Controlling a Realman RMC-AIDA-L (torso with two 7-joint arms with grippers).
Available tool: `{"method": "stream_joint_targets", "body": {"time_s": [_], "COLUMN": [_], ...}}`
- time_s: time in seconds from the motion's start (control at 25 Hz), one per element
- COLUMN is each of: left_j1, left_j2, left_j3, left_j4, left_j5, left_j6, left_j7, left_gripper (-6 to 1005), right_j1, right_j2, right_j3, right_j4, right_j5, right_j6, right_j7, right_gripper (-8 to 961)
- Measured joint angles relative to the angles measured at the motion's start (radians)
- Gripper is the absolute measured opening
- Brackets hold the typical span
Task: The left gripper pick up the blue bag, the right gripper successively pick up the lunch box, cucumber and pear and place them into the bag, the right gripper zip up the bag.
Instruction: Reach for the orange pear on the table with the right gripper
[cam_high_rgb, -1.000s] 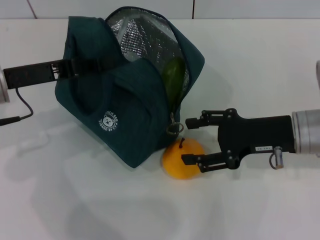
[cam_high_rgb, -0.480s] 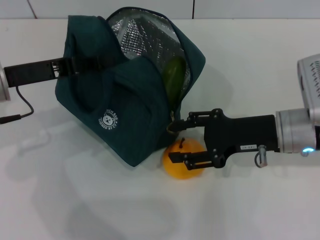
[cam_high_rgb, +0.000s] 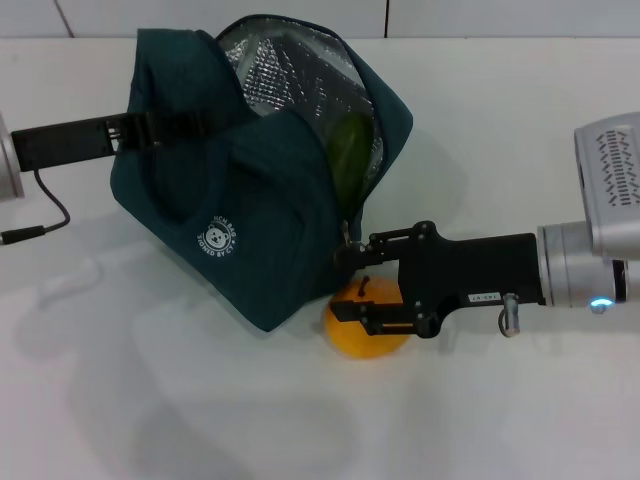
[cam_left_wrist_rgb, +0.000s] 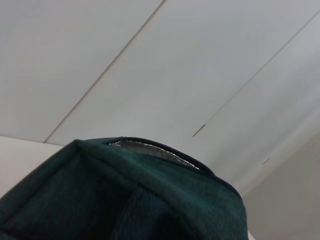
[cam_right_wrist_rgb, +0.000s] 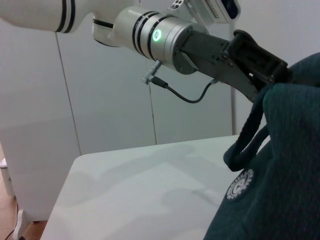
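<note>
- Reaching in from the right side of the head view, the right pincer (cam_high_rgb: 345, 283) is level with the pear (cam_high_rgb: 367, 318); its fingers stand wide apart, one finger (cam_high_rgb: 362, 311) lying across the front of the fruit and the other up near the bag's ring-pull zipper (cam_high_rgb: 347, 252).
- Whether the lower finger actually touches the pear's skin cannot be told; the fruit rests on the white table (cam_high_rgb: 200, 400), not lifted.
- The pear sits just against the lower front corner of the blue bag (cam_high_rgb: 240, 230), short dark stem pointing up.
- The blue bag stands tilted on the table, mouth open toward the right and showing its silver foil lining (cam_high_rgb: 275, 70).
- Inside the opening the cucumber (cam_high_rgb: 349, 160) leans upright against the lining — only part of it shows.
- The lunch box cannot be seen in any view.
- The left pincer (cam_high_rgb: 150, 130) comes in from the left edge and is clamped on a handle of the bag near its top; the right wrist view shows its black claw (cam_right_wrist_rgb: 260, 57) holding the dark strap (cam_right_wrist_rgb: 245, 140) in a slack loop above the round white logo (cam_right_wrist_rgb: 240, 185).
- The left wrist view shows only the bag's teal top edge (cam_left_wrist_rgb: 150, 175) with a thin sliver of foil.
</note>
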Motion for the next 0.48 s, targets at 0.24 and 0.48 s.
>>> {"method": "stream_joint_targets", "body": {"time_s": [0.24, 0.48], "left_j1": [-0.003, -0.005], "left_j2": [-0.001, 0.000], "left_j3": [-0.003, -0.005], "left_j4": [-0.001, -0.010], "left_j5": [0.001, 0.000], "left_j6": [0.000, -0.001], "left_j7": [0.000, 0.000], "left_gripper": [39, 40], "right_j1": [0.011, 0.021], "right_j2": [0.000, 0.000], "right_j3": [-0.045, -0.094], "right_j4": [0.000, -0.011], "right_j5": [0.004, 0.005], "right_j6": [0.039, 0.078], "right_j7": [0.000, -0.016], "right_gripper": [545, 484]}}
